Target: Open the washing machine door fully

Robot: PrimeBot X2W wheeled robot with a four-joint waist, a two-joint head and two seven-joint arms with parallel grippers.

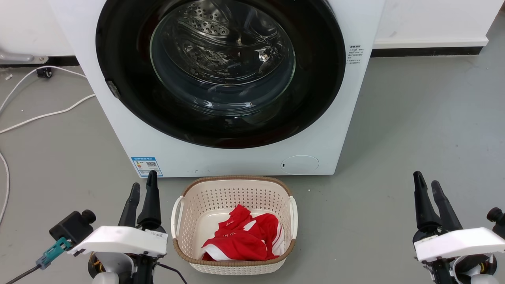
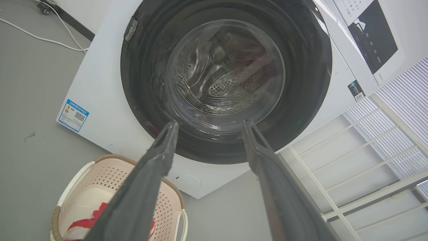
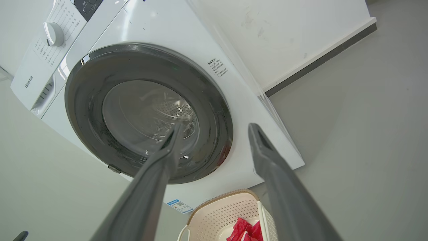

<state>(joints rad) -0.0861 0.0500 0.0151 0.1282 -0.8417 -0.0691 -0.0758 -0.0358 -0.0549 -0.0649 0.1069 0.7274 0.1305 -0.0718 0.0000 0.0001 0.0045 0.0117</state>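
Squarely ahead of my rig, the washing machine fills the upper middle of the head view, its white front facing the camera. The washing machine door sits shut and flush against that front, its black frame unbroken all round and the steel drum showing through the glass bowl. By my reading, nothing of the task is done yet. A small grey tab breaks the frame's left edge; I cannot tell from here whether it is the pull point or a hinge part.

Both arms sit low, well apart from the door. The left gripper stands at lower left, fingers pointing up the frame just beside the blue label sticker. Its wrist view shows the two fingers spread with nothing between them. The right gripper stands at lower right over the bare grey floor, likewise spread and empty in its own wrist view. I take the released fingers as readiness, since a door edge has to slip between them.

Between the arms, a cream laundry basket sits on the floor just in front of the machine, with a red garment in it. Its place suggests loading comes later, but I judge it may crowd the door's swing, so I would watch clearance. White cables trail at the left edge.
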